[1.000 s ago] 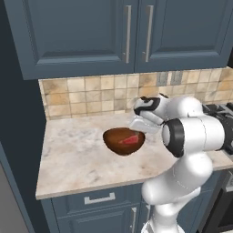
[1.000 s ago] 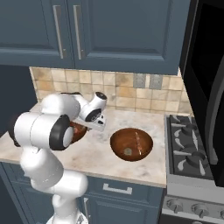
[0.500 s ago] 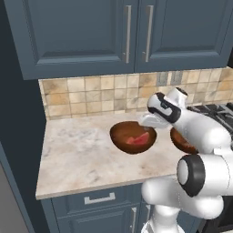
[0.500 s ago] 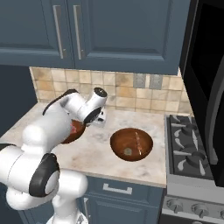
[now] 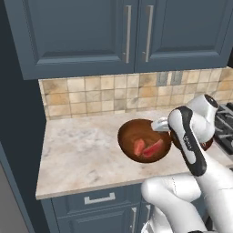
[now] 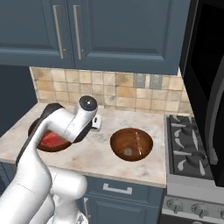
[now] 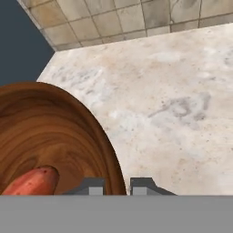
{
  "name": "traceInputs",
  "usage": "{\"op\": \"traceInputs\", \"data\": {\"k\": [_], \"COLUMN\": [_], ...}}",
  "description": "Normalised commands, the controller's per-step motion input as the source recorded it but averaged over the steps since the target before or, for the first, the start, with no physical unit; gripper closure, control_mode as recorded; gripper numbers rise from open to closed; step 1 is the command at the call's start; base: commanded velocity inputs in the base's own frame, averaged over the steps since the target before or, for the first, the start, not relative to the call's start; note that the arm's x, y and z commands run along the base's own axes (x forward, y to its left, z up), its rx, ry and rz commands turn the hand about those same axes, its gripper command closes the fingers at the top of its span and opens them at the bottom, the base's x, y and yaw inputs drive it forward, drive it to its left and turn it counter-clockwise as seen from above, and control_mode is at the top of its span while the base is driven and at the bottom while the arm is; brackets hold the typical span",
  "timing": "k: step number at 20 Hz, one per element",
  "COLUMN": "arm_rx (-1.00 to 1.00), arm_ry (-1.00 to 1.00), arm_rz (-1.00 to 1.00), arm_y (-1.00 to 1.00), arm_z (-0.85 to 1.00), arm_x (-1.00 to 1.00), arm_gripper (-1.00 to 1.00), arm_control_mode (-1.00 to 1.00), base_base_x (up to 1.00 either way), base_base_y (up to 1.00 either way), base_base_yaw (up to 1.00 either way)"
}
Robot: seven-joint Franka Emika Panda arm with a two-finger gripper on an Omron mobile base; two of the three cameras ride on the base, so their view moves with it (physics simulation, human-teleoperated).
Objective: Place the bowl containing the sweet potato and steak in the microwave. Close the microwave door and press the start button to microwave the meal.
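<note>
Though the arm's white links cover much of the left base view, the bowl (image 5: 144,146) is plain there, lifted a little above the counter (image 5: 82,154), with the steak (image 5: 154,148) and a reddish lump beside it, likely the sweet potato (image 5: 139,146), lying inside; the gripper (image 5: 162,125) sits at the bowl's far right rim, so the load hangs out to the left of the hand. In the right base view the same bowl (image 6: 49,140) peeps out behind the forearm at the left, while a second wooden bowl (image 6: 131,144), without the meal, sits between it and the stove (image 6: 192,157); the microwave (image 6: 205,65) rises at the far right above the stove, its door (image 6: 215,118) swung open toward us. The carry, I'd judge, must run rightward and upward, over that spare bowl and around the open door's edge. In the hand view the two fingertips (image 7: 93,185) stand one inside and one outside the bowl's wall, pinching the rim.
</note>
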Motion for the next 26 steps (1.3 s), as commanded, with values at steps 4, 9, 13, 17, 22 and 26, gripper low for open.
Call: {"op": "traceInputs", "data": {"k": [4,9,13,17,22,26], "arm_rx": [0.0,0.04,0.02,0.0,0.0,0.0], "arm_ry": [-0.08,0.0,0.0,0.0,0.0,0.0], "arm_rz": [-0.14,-0.18,-0.2,-0.15,-0.11,-0.04], "arm_y": [-0.25,-0.52,-0.55,-0.31,-0.07,-0.09], "arm_z": [1.0,0.73,0.41,0.43,0.35,0.17], "arm_x": [-0.63,-0.38,-0.22,-0.28,-0.48,-0.68], "arm_gripper": [1.0,1.0,1.0,1.0,1.0,1.0], "arm_control_mode": [-1.0,-1.0,-1.0,-1.0,-1.0,-1.0], "base_base_x": [0.0,0.0,0.0,0.0,0.0,0.0], "base_base_y": [0.0,0.0,0.0,0.0,0.0,0.0], "base_base_yaw": [0.0,0.0,0.0,0.0,0.0,0.0]}}
